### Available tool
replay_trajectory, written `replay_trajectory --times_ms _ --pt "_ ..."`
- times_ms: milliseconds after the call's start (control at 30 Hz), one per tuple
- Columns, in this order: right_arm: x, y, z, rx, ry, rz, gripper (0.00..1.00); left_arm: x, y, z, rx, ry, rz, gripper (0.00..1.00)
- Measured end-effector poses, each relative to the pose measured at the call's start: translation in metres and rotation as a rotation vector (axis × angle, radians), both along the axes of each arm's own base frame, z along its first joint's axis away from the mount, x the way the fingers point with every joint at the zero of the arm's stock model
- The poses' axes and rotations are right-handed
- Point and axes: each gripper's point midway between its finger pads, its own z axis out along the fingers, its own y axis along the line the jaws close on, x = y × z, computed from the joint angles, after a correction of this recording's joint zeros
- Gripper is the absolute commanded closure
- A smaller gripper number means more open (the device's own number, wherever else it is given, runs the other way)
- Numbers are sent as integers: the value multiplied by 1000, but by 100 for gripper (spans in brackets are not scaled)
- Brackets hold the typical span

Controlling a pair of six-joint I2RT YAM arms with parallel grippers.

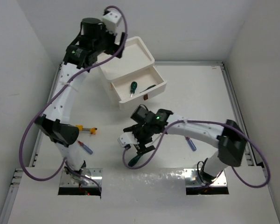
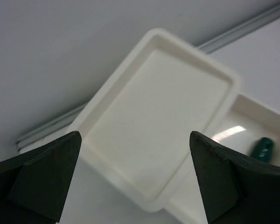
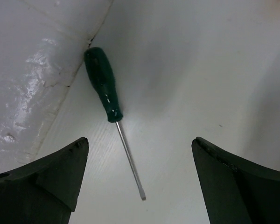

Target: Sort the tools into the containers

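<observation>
The white drawer unit (image 1: pixel 130 53) stands at the back, its top drawer (image 1: pixel 159 83) pulled out. Two dark-green screwdrivers lie in that drawer, one (image 1: pixel 133 87) on the left and another (image 1: pixel 150 87) further right. My left gripper (image 1: pixel 102 46) hovers open and empty beside the unit; its wrist view shows the rimmed top (image 2: pixel 158 126) between the fingers (image 2: pixel 56 172) and a green handle (image 2: pixel 262 148) in the drawer. My right gripper (image 1: pixel 142 147) hangs open just above a green-handled screwdriver (image 3: pixel 101 84) lying flat on the table, its shaft between the spread jaws of my right gripper (image 3: pixel 140 182).
A yellow-orange screwdriver (image 1: pixel 86 129) and a blue one (image 1: pixel 85 147) lie by the left arm. Another blue screwdriver (image 1: pixel 191 143) sits under the right arm's forearm. The drawer front carries a dark-red handle (image 1: pixel 146 97). Walls close the table at back and sides.
</observation>
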Motion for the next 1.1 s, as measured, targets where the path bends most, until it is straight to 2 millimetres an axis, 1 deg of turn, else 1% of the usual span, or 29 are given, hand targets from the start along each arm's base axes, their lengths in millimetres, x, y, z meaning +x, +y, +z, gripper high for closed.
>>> replay_trajectory --times_ms 33,67,133,167,233,367,400,500,567,600,633,667,700,733,767,833,967,1033,1100 --pt "-3 1 -14 -43 16 29 11 1 19 -2 4 7 55 2" --pt "-7 0 -29 -91 35 54 12 3 48 -10 19 27 143 1" --pt "-13 -7 -54 -177 73 88 13 2 67 -18 35 46 206 1" --pt "-16 -9 -63 -212 89 101 13 0 72 -23 43 58 228 0" --pt "-18 -12 -79 -261 97 126 14 -4 76 -35 60 85 256 0" --pt "-26 -9 -94 -272 83 172 18 -5 78 -51 86 120 282 0" --pt "-27 -7 -97 -262 79 177 23 -6 80 -52 90 124 288 0" --pt "-32 -5 -113 -236 70 170 32 -5 83 -52 96 121 305 0" --pt "-36 -9 -130 -237 80 145 43 -5 85 -52 97 121 315 0" --pt "-35 -5 -130 -213 74 133 49 -5 85 -52 98 121 321 0" --pt "-33 0 -131 -189 74 104 60 -5 86 -51 99 119 326 0" --pt "-35 2 -132 -177 90 78 66 -4 87 -51 100 117 330 0" --pt "-35 5 -132 -163 97 54 79 -4 88 -51 102 117 334 0" --pt "-34 9 -131 -147 93 43 86 -4 88 -52 103 117 336 0" --pt "-31 12 -130 -137 87 22 100 -4 89 -53 106 118 341 0" --pt "-27 17 -129 -129 67 2 100 -4 90 -55 111 121 347 0" --pt "-15 13 -121 -202 33 -38 100 -3 95 -56 118 119 366 0" --pt "-9 18 -105 -218 18 -47 100 -3 100 -53 117 112 381 0" --pt "2 34 -71 -180 -11 -56 100 -3 108 -49 117 101 407 0"
